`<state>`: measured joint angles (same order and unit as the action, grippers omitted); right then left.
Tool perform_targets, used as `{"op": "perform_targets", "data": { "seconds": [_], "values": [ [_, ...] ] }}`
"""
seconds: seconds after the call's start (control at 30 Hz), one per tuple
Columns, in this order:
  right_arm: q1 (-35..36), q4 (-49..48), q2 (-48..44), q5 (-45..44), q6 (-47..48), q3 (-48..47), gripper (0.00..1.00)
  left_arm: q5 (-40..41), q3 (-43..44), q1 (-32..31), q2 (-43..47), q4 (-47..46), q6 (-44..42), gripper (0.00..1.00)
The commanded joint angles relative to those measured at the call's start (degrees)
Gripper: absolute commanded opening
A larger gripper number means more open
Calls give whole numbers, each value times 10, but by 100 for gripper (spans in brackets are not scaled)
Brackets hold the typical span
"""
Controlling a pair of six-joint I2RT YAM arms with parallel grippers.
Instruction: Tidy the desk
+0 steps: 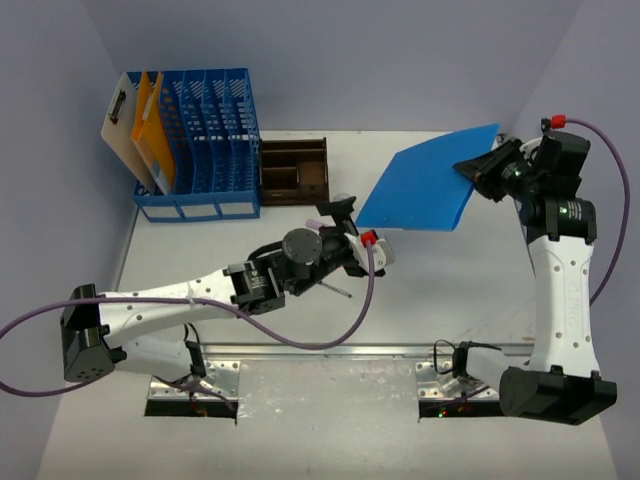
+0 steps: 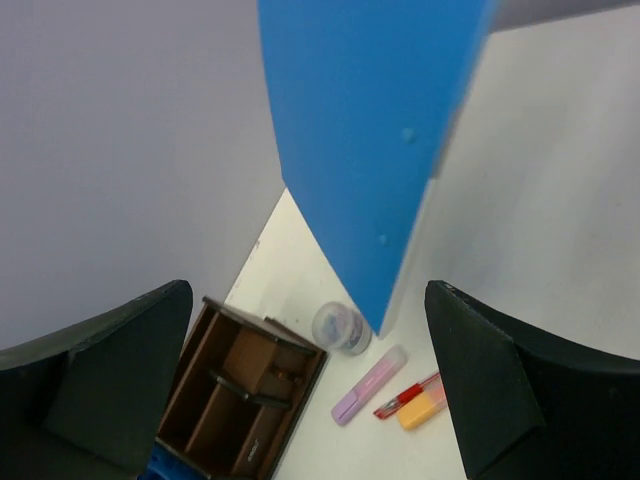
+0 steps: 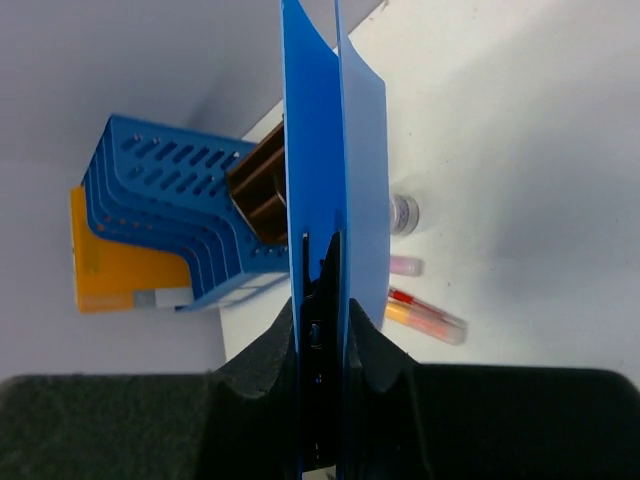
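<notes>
While right hand (image 3: 322, 300) pinches blue folder (image 1: 420, 180), left hand (image 2: 308, 290) gapes wide; all views show jar (image 2: 340, 328).

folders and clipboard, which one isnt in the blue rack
The blue folder, pinched at its edge in the right gripper; the orange folder and the white clipboard both stand at the left end of the rack.

The blue folder (image 1: 425, 180) blocks plenty
From above it covers the desk (image 1: 470, 290) beneath; at the right wrist it hides half the wooden tray (image 3: 262, 190) and most of the pink pen (image 3: 407, 265). The small jar (image 2: 341, 328) is too blurred to tell its contents.
</notes>
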<state>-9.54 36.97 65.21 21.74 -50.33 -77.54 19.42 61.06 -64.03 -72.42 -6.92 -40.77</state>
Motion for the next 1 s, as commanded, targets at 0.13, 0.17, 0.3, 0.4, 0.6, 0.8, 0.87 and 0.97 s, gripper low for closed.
{"op": "perform_targets", "data": {
  "seconds": [0.13, 0.17, 0.3, 0.4, 0.6, 0.8, 0.87, 0.97],
  "values": [
    [-4, 52, 2, -57, -172, -23, 1, 9, -36, -61, 1, -186, -18, 100],
    [-3, 57, 2, -55, -180, -21, 1, 7, -30, -61, -4, -187, 4, 100],
    [-4, 61, -1, -39, -228, 2, 1, -53, 16, -61, -21, -151, 82, 100],
    [-3, 61, -2, -21, -245, 7, 1, -97, 36, -61, -44, -142, 117, 99],
    [-3, 75, -3, -2, -268, -10, 1, -132, 83, -42, -100, -127, 117, 88],
    [-3, 93, -9, 36, -283, -27, 1, -107, 147, -18, -169, -90, 79, 76],
    [-3, 105, -13, 35, -281, -30, 1, -110, 163, 2, -184, -87, 79, 71],
    [-3, 108, -19, 31, -275, -28, 1, -98, 169, 17, -195, -104, 61, 58]
  ]
}}
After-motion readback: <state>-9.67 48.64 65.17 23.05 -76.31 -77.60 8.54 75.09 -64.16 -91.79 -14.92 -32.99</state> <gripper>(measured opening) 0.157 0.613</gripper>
